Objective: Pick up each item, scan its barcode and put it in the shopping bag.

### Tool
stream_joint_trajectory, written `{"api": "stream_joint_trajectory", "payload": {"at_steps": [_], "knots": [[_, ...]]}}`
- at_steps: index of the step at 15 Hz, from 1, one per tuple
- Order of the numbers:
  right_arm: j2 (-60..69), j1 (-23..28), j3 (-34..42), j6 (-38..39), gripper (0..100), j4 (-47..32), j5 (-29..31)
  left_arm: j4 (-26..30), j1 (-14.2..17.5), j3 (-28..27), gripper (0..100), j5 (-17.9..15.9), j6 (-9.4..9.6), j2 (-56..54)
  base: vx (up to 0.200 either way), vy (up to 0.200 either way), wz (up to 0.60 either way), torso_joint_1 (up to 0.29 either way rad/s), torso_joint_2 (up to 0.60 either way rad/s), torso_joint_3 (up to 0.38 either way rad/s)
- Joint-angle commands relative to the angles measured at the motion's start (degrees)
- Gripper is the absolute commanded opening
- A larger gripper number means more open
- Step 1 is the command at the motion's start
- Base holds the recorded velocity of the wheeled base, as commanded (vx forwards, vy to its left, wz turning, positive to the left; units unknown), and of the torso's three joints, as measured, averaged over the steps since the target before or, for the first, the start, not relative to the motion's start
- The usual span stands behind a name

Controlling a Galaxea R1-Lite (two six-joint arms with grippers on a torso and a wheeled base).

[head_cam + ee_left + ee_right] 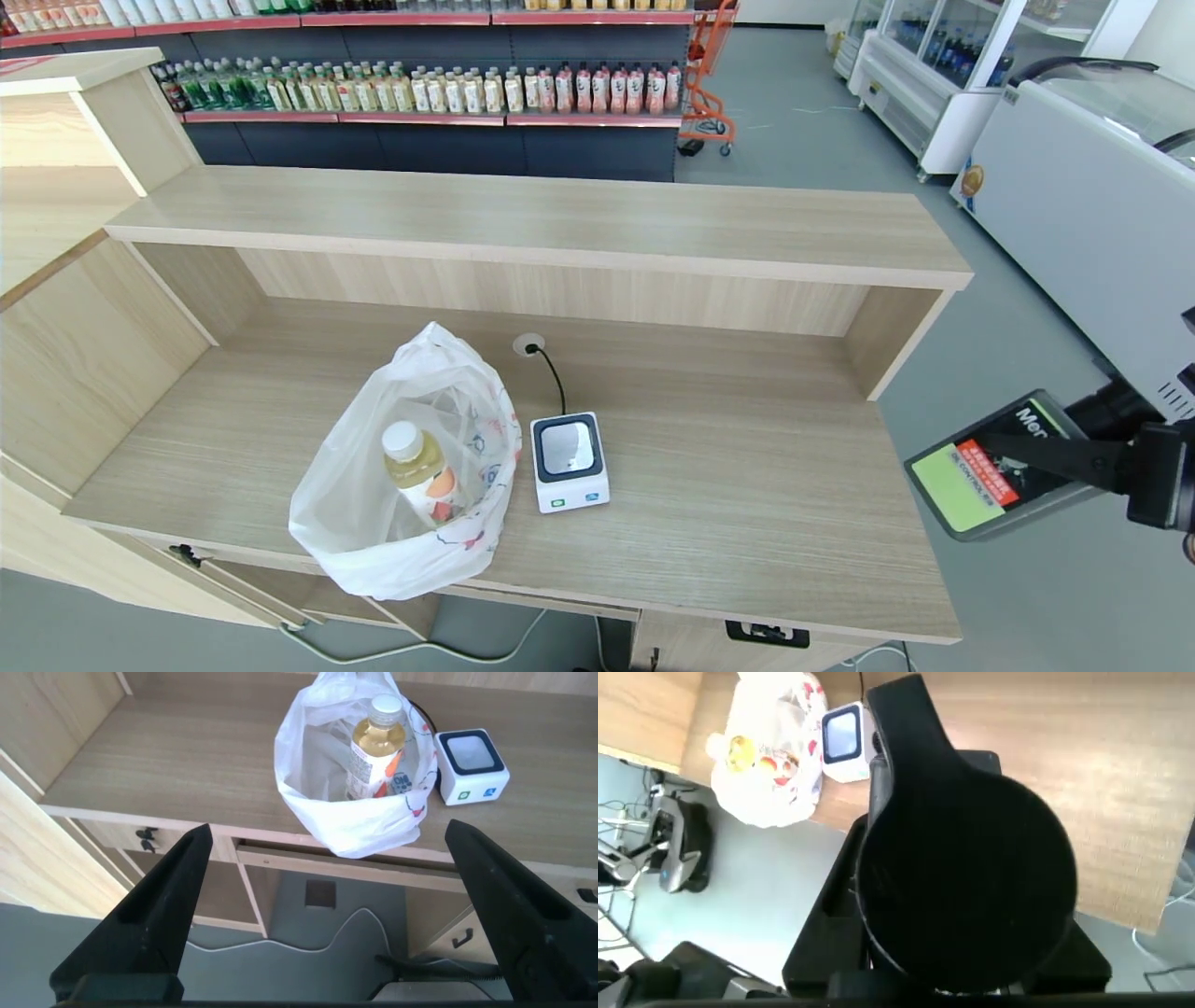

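Note:
A white plastic shopping bag (411,523) stands open near the counter's front edge, left of centre. Upright inside it is a bottle of yellow drink (415,471) with a white cap. Just right of the bag lies a small white barcode scanner (569,462), window facing up. My right gripper (1022,464) hangs beyond the counter's right end, over the floor, shut on a black object (966,485) with a green and red label. In the right wrist view the object (990,905) is seen close up. My left gripper (329,835) is open and empty, raised in front of the counter, facing the bag (350,812).
The wooden counter (747,485) has a raised back ledge (560,219) and a side wall on the left. A black cable (553,373) runs from the scanner to a hole behind it. Drawers sit under the front edge. Freezers (1083,177) stand at the right, drink shelves behind.

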State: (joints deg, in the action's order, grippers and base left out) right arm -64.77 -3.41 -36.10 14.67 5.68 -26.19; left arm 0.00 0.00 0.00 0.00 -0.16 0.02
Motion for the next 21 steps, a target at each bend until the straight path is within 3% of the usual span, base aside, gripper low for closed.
{"api": "stream_joint_trajectory", "payload": {"at_steps": [1,4,16,21], "knots": [[-3.35,-1.16,0.32,1.51,0,0.38,-0.18,0.00,0.00,0.00,100,0.00,-0.02,-0.02,0.000,0.000,0.00,0.000,0.00,0.000],[-8.88,-2.91,-2.66,10.21,0,2.49,-0.18,0.00,0.00,0.00,100,0.00,-0.02,-0.02,0.000,0.000,0.00,0.000,0.00,0.000],[-6.60,-5.90,-1.35,10.47,0,4.34,-1.76,0.00,0.00,0.00,100,0.00,-0.02,-0.02,0.000,0.000,0.00,0.000,0.00,0.000],[-6.86,-5.73,-2.05,10.38,0,4.51,-1.76,0.00,0.00,0.00,100,0.00,0.07,-0.02,0.000,0.200,0.00,0.002,0.00,0.003]]}}
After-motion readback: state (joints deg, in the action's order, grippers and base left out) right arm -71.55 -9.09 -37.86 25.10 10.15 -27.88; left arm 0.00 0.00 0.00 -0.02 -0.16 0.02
